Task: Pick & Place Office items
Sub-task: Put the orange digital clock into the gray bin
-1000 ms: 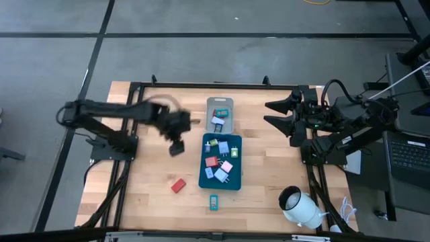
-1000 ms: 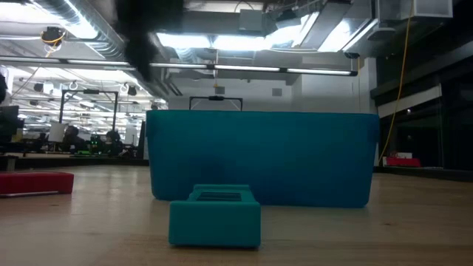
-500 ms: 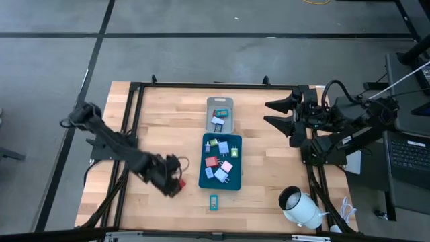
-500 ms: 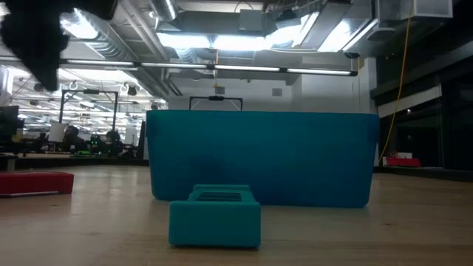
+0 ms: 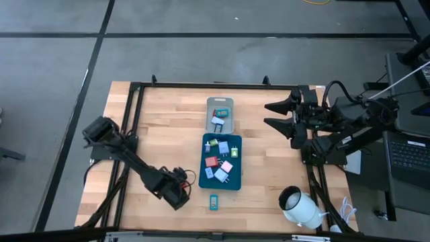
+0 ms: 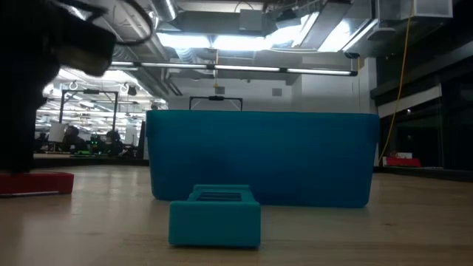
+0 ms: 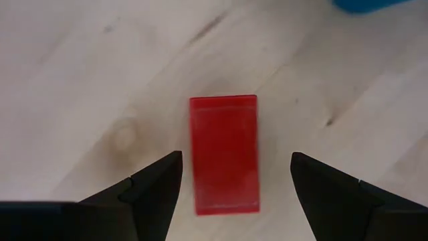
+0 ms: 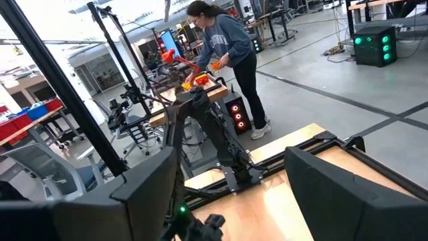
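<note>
Left gripper: positioned low over the near-left part of the wooden surface, directly above a red flat block. In the left wrist view its fingers stand wide, one on each side of the block, neither touching it. The block lies flat on the surface; the low view shows it at the far left edge, partly behind the dark arm.

Centre: a small teal block lies alone on the surface, just in front of the dark-teal tray, apart from it. The tray holds a cluster of small office items in light blue, red, green and pink. Behind the tray, close to its far end, a small grey tray holds a few more small pieces; their exact number cannot be told.

Right: the right gripper rests raised at the right edge of the surface, well apart from all items, fingers spread wide. A white cylinder lies at the near-right corner.

Background, right wrist view: a person stands at a workbench beyond the table.
</note>
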